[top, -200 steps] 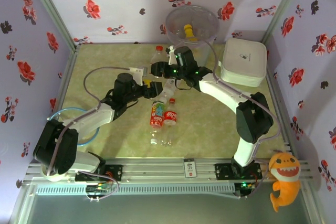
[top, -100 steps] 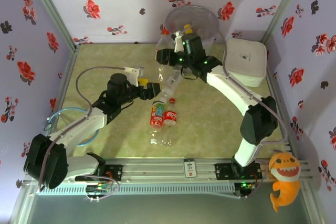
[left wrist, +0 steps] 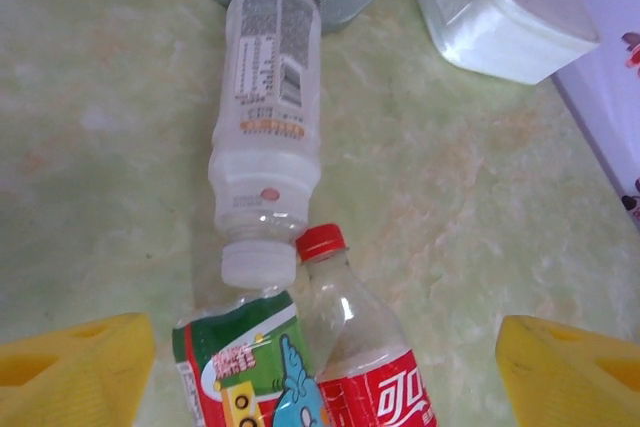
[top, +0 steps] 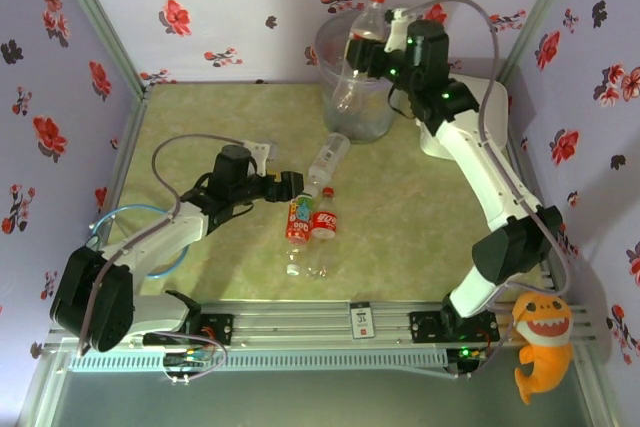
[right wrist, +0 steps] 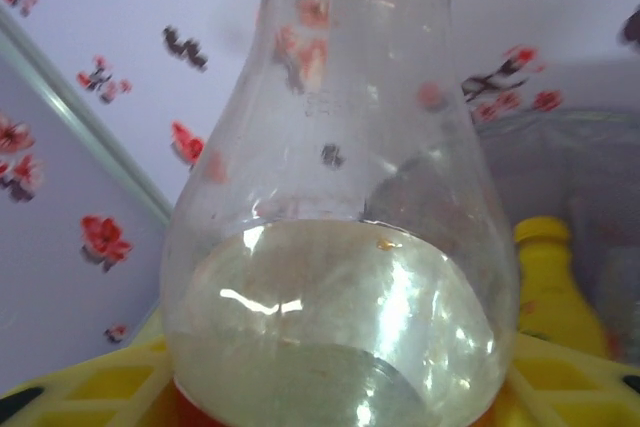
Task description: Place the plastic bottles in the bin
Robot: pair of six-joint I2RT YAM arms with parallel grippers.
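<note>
Bottles like these look thin, light and easily dented, with slick curved walls, so I judge a hold across the middle of the body safer than one at the tapering neck. The right gripper (top: 388, 50) is closed around the middle of a clear bottle (top: 362, 42), which is tilted with its red cap up, over the mouth of the bin (top: 372, 119) at the far side of the counter (top: 200, 127). A yellow bottle (right wrist: 553, 277) already lies inside the bin.

The left gripper (top: 290, 185) stands wide open and holds nothing. It is well above the counter and pointed at three bottles lying together. A white-capped bottle (left wrist: 265, 117) seems to touch the foot of the bin with its base. A green-labelled bottle (left wrist: 245, 372) and a red-labelled bottle (left wrist: 365, 367) lie side by side just below its cap. The white-capped one has free space along both sides. Being round, it would probably roll if nudged, so a grip across its labelled middle looks best.
</note>
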